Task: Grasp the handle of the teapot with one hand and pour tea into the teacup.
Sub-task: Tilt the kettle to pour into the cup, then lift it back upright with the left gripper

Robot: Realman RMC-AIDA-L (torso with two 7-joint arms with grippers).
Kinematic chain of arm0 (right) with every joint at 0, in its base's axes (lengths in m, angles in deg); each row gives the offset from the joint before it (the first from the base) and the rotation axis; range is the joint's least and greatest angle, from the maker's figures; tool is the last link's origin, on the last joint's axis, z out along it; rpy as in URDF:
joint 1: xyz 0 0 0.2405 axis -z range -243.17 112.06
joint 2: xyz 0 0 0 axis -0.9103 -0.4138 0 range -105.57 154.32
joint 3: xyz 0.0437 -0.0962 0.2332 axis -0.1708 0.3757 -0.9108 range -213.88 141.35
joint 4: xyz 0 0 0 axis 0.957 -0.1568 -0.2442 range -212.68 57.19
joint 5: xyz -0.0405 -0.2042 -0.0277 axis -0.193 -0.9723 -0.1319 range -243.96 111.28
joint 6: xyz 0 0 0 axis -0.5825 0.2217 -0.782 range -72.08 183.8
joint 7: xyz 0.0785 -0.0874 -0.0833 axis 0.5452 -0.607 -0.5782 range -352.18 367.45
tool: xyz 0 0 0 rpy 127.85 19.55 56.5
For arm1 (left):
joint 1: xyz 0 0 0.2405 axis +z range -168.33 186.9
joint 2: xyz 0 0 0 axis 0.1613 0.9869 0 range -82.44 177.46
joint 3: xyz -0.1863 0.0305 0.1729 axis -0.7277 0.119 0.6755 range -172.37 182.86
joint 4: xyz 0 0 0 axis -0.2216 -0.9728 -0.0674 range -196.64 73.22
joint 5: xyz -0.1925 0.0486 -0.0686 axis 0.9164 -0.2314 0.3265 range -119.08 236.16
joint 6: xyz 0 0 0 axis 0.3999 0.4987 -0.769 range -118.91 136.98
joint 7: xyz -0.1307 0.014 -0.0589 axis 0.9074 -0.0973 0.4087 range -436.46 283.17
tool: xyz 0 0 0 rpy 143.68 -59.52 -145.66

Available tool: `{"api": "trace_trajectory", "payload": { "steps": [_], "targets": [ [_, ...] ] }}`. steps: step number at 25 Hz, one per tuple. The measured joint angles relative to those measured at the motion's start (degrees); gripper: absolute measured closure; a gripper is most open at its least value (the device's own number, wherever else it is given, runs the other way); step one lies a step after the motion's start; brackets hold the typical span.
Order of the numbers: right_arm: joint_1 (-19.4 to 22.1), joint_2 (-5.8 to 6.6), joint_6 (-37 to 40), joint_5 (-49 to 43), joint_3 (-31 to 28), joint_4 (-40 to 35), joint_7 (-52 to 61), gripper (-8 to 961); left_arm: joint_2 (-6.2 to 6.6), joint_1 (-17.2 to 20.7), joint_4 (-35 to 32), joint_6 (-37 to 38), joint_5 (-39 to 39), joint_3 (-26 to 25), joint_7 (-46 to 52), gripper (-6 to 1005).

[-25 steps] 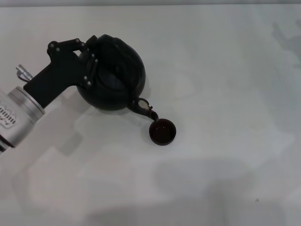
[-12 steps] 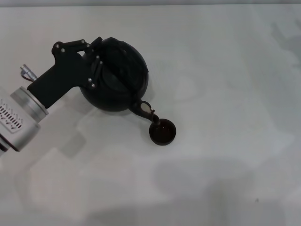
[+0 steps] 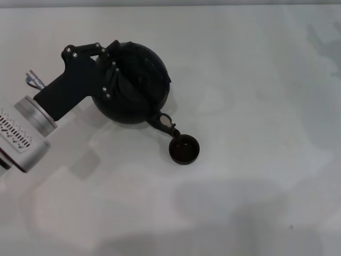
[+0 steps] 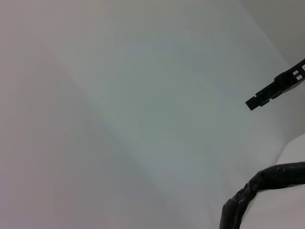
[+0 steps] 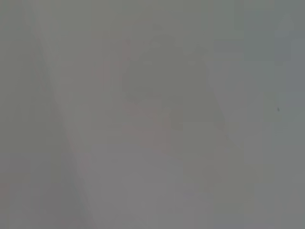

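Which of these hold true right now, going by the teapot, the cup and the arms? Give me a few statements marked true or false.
1. The left claw is at the teapot, by its handle. True.
2. The spout points at the teacup. True.
3. The teacup lies tipped on its side. False: it stands upright on the table.
4. The right claw holds the teacup. False: no right arm shows in the head view.
5. Two teacups are out. False: only one.

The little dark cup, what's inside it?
The small round dark brown-black teacup sits under the spout of the round matte-black teapot. Its inside looks dark and glossy; whether that is tea cannot be told.
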Motion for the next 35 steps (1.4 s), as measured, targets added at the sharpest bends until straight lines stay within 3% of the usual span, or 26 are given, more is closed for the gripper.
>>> {"api": "trace_trajectory", "payload": {
  "steps": [19, 35],
  "targets": [
    [-0.4, -0.05, 0.0, 0.0, -0.2, -0.1, 0.1, 107, -0.02, -0.6, -0.1, 1.4, -0.7, 0.0, -4.3, 901],
    [-0.4, -0.09, 0.0, 0.0, 0.0, 0.2, 0.2, 108, -0.16, 0.2, -1.3, 1.2, -0.4, -0.3, -2.2, 900]
  ]
}}
